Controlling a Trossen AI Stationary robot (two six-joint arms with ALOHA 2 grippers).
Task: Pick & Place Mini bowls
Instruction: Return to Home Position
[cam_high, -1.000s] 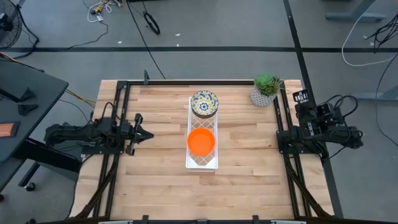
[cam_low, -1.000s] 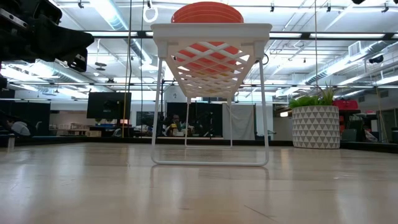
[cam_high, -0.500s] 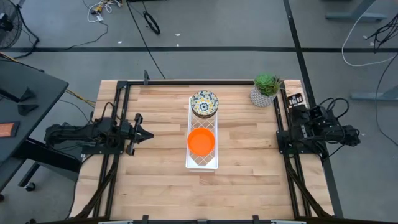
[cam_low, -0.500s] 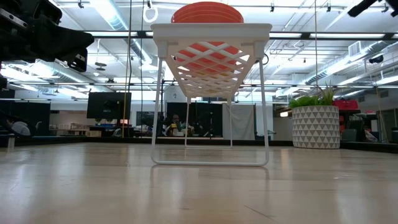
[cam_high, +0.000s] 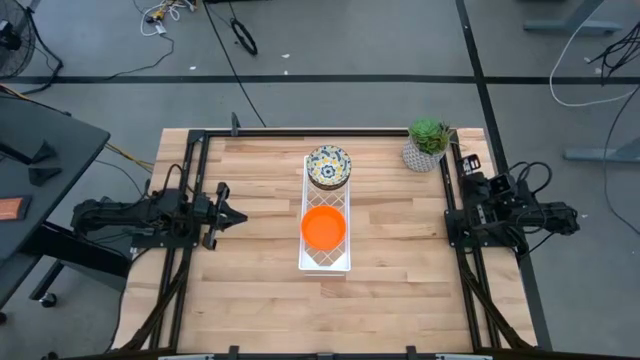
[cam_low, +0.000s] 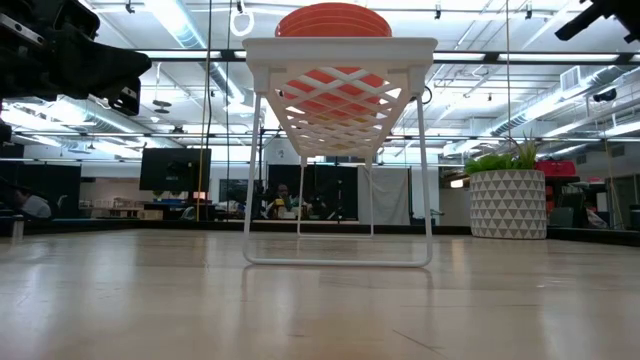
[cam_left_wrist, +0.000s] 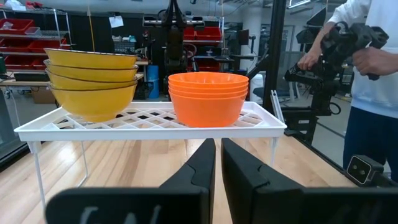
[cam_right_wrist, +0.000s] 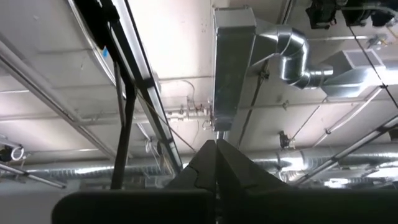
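Observation:
A white wire rack (cam_high: 326, 262) stands on its thin legs in the middle of the table. It carries two stacks of mini bowls: patterned ones (cam_high: 328, 166) toward the far edge, yellow outside in the left wrist view (cam_left_wrist: 92, 84), and plain orange ones (cam_high: 323, 228) nearer (cam_left_wrist: 208, 96). My left gripper (cam_high: 236, 216) rests shut near the table's left edge, level, pointing at the rack. My right gripper (cam_right_wrist: 216, 149) is shut at the right edge, tilted up toward the ceiling, and shows at the top right of the low view (cam_low: 598, 18). Neither holds anything.
A potted green plant (cam_high: 428, 143) in a white patterned pot stands at the far right corner. Black frame rails (cam_high: 196, 260) run along the table's sides. A person in a white top (cam_left_wrist: 370, 74) stands beyond the table's right side. Bare wood lies on both sides of the rack.
My right arm has sunk and folded back at the table's right edge, its gripper still shut and tilted upward; the gripper has come into the low view's top right corner. The bowls and rack have stayed in place.

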